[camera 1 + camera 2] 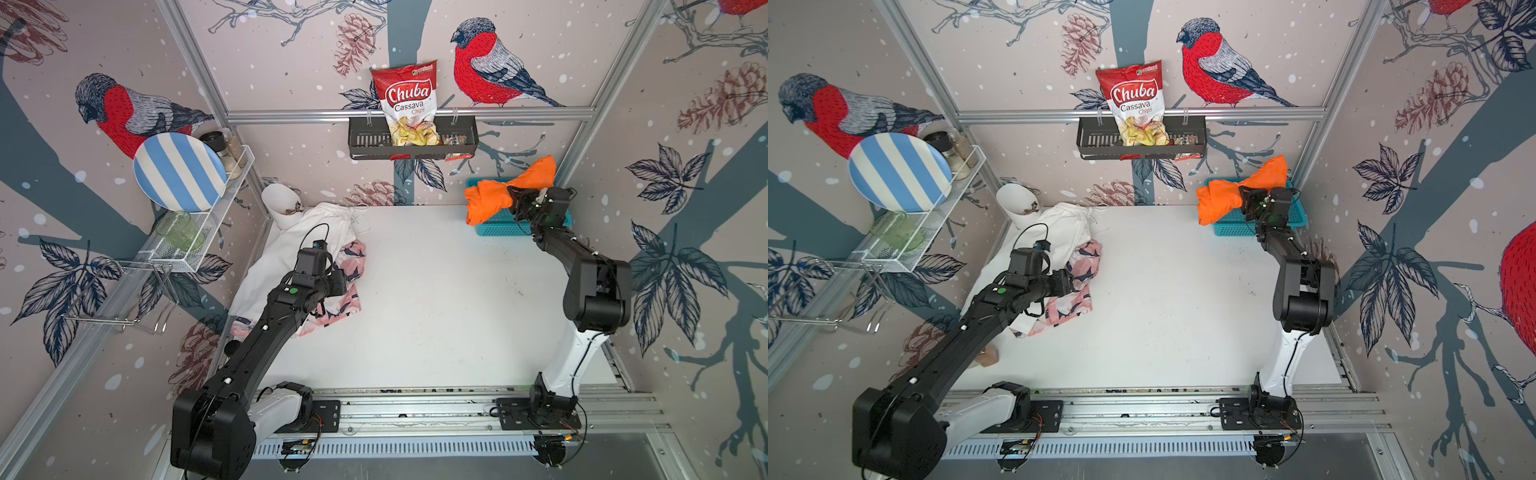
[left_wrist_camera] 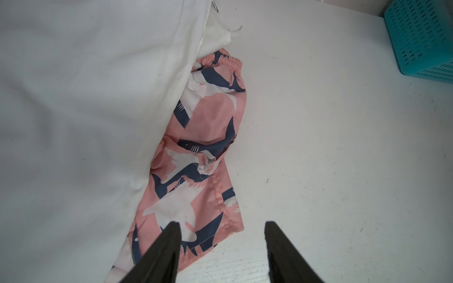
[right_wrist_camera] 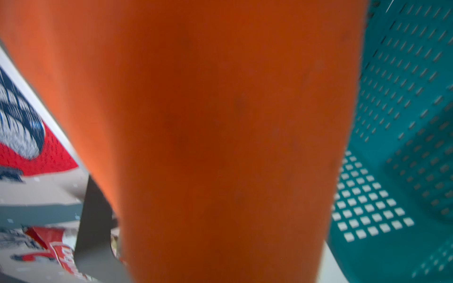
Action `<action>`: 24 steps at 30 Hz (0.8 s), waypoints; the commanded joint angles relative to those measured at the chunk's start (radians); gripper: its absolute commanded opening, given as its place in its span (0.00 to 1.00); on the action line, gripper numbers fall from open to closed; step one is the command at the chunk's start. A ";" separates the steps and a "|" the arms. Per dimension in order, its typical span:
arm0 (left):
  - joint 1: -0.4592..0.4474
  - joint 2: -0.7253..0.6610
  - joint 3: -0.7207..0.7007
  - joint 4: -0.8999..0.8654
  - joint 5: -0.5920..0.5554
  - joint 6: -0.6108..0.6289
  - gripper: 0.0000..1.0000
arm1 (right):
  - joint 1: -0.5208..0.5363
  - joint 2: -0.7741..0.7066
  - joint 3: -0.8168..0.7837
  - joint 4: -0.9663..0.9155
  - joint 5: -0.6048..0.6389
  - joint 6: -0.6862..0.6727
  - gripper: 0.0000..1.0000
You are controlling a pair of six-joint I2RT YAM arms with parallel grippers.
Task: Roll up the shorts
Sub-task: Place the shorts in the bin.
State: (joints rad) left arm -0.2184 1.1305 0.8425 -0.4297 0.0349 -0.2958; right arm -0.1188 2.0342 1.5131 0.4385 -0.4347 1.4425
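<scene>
My right gripper [image 1: 516,195] is clamped around the middle of the orange shorts [image 1: 484,203]. They are bunched into a rough roll and hang in the air over the teal basket [image 1: 505,228], at about 1 o'clock on the table [image 1: 436,299]. The cloth pinches in at my jaws and flares at both ends, so the roll looks loose rather than neat.

My left gripper [image 2: 222,224] stands open and empty above the hem of the pink shorts [image 2: 210,117], at about 9 o'clock. They lie crumpled and unrolled, partly tucked under the white shorts [image 2: 85,98], which spread toward 10 o'clock, also unrolled.

By my reckoning one pair of three is rolled and probably only needs setting down in the basket. The pink and white pairs are both left, and I judge they must first be pulled apart.
</scene>
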 commanded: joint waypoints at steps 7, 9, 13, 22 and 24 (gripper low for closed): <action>0.044 0.058 0.014 0.016 0.050 0.000 0.58 | -0.041 0.361 0.574 -0.355 0.144 0.024 0.33; 0.044 0.061 0.012 0.017 0.051 0.001 0.58 | -0.038 0.449 0.704 -0.437 0.169 0.035 0.33; 0.047 0.063 0.010 0.021 0.051 0.000 0.59 | -0.029 0.535 0.779 -0.448 0.231 0.084 0.34; 0.048 0.068 0.011 0.017 0.046 0.001 0.60 | 0.016 0.706 0.946 -0.457 0.288 0.129 0.37; 0.048 0.069 0.010 0.018 0.046 0.000 0.61 | 0.021 0.719 0.946 -0.464 0.311 0.142 0.42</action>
State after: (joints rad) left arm -0.1734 1.1973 0.8467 -0.4294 0.0780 -0.2962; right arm -0.1043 2.7380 2.4477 -0.0387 -0.1638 1.5494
